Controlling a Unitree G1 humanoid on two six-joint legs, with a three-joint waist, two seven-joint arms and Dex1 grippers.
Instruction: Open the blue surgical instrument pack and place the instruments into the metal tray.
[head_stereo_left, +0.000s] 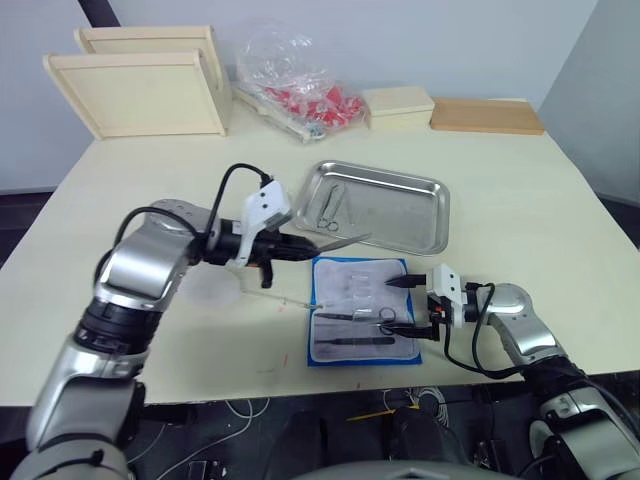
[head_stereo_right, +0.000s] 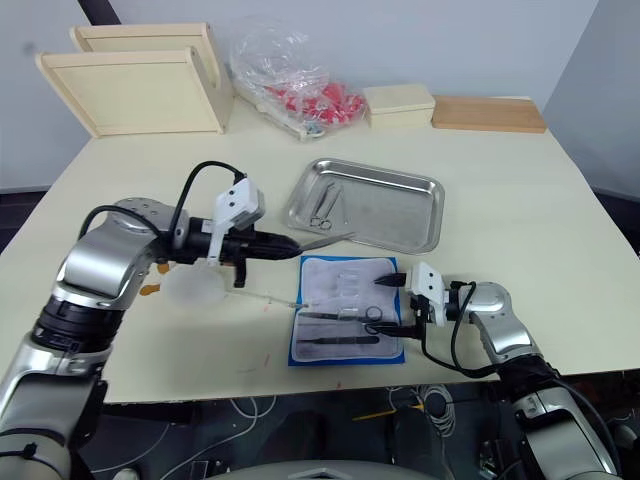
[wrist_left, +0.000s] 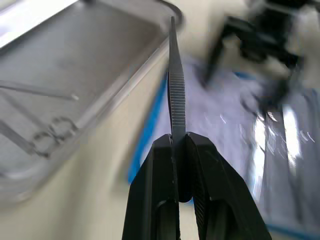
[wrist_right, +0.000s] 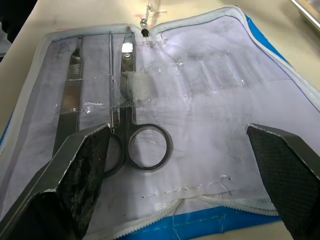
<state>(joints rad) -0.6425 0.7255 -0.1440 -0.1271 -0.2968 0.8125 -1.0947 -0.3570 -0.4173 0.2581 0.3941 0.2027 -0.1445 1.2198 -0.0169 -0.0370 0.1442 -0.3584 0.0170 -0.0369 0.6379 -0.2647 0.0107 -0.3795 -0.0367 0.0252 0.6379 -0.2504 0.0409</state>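
Between the fingers of the left pincer (wrist_left: 180, 150), the left wrist view shows ribbed tweezers (wrist_left: 176, 90) clenched and pointing over the rim of the metal tray (head_stereo_left: 437, 215). From the right wrist, scissors (wrist_right: 135, 125) and a flat tool (wrist_right: 70, 95) lie in the opened blue surgical instrument pack (head_stereo_left: 345, 285). Ring-handled instruments (head_stereo_left: 333, 208) rest in the tray. Right pincer (head_stereo_left: 402, 303) hovers spread wide over the pack's right edge, forearm low on the bench (head_stereo_left: 530, 200).

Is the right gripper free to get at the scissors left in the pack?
Probably yes. The right gripper is open just in front of the scissors in the opened pack, with nothing between; only a clear strap crosses them.
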